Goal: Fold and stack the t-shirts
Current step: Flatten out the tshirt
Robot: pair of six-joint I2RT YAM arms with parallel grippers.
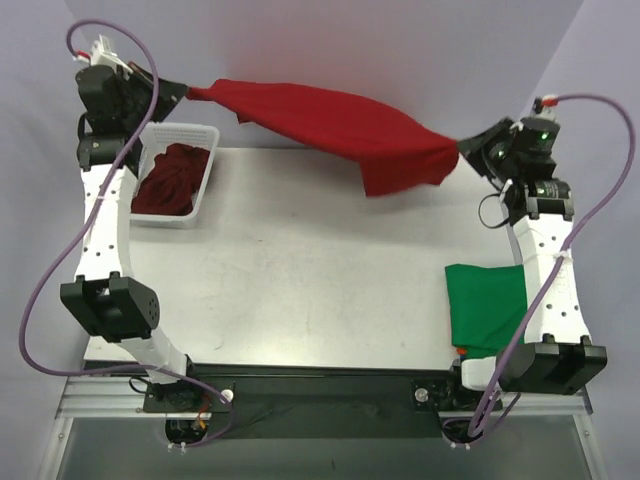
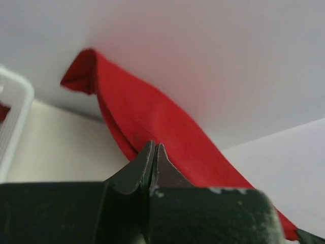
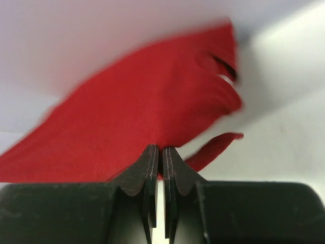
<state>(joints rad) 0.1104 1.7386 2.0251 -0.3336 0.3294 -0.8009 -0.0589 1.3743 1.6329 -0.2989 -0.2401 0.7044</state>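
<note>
The red t-shirt (image 1: 340, 125) hangs stretched in the air above the far edge of the table (image 1: 300, 260). The left gripper (image 1: 190, 93) and the right gripper (image 1: 458, 150) each clamp one end of the cloth. Open surface lies between the basket (image 1: 185, 128) at far left and the folded green t-shirt (image 1: 485, 305) at near right.

Your top view looks steeply down from above and behind the arm bases, taking in the whole table (image 1: 300, 270). Your wrist cameras sit just behind the left gripper (image 2: 154, 152) and right gripper (image 3: 158, 152), facing out along the fingers, very close. All three views share the red t-shirt (image 1: 340, 125).
</note>
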